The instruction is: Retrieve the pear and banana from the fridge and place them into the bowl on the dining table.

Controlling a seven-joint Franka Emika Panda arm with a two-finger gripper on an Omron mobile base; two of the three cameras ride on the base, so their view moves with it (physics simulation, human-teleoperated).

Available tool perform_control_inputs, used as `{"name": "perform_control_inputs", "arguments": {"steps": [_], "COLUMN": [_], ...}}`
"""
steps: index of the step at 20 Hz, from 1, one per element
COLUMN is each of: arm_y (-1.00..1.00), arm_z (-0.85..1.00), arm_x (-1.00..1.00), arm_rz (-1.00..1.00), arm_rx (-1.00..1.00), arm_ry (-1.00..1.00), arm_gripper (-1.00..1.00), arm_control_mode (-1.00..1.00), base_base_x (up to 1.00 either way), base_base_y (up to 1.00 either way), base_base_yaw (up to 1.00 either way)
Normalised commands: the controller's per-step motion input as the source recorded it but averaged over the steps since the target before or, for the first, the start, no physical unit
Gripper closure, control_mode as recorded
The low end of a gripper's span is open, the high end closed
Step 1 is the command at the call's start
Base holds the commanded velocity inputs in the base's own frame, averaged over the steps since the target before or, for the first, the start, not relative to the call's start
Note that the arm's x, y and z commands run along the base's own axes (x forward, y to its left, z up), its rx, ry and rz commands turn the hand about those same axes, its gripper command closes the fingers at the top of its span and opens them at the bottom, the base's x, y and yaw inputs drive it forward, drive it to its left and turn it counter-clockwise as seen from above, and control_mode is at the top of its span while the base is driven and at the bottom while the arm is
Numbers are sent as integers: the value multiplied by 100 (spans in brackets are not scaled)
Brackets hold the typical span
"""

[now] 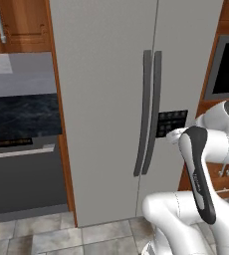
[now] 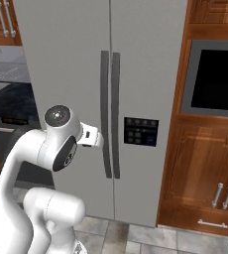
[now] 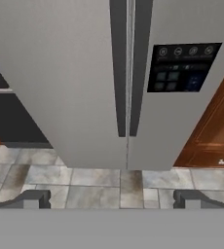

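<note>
Claw wide open, empty, before closed fridge; no legible writing.

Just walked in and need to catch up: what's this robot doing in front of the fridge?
The white arm is facing the fridge, whose two doors are both shut, their long dark handles side by side down the middle. The gripper is open and empty, some way back from the doors and touching nothing. It is meant to fetch a pear and a banana from inside, so nothing has been taken out yet; opening a door probably comes next.
</note>
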Motion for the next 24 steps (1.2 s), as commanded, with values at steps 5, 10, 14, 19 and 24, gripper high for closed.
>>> {"name": "perform_control_inputs", "arguments": {"steps": [5, 10, 14, 19, 24], "arm_y": [0, 0, 0, 0, -4], "arm_z": [0, 0, 0, 0, 0], "arm_x": [0, 0, 0, 0, 21], "arm_rz": [0, 0, 0, 0, 0], "arm_rx": [0, 0, 0, 0, 0], "arm_ry": [0, 0, 0, 0, 0], "arm_gripper": [-100, -100, -100, -100, -100], "arm_control_mode": [100, 100, 100, -100, -100], "base_base_x": [-28, -28, -29, -9, 0], "base_base_y": [-2, 0, 0, 0, 0], "base_base_yaw": [0, 0, 0, 0, 0]}}
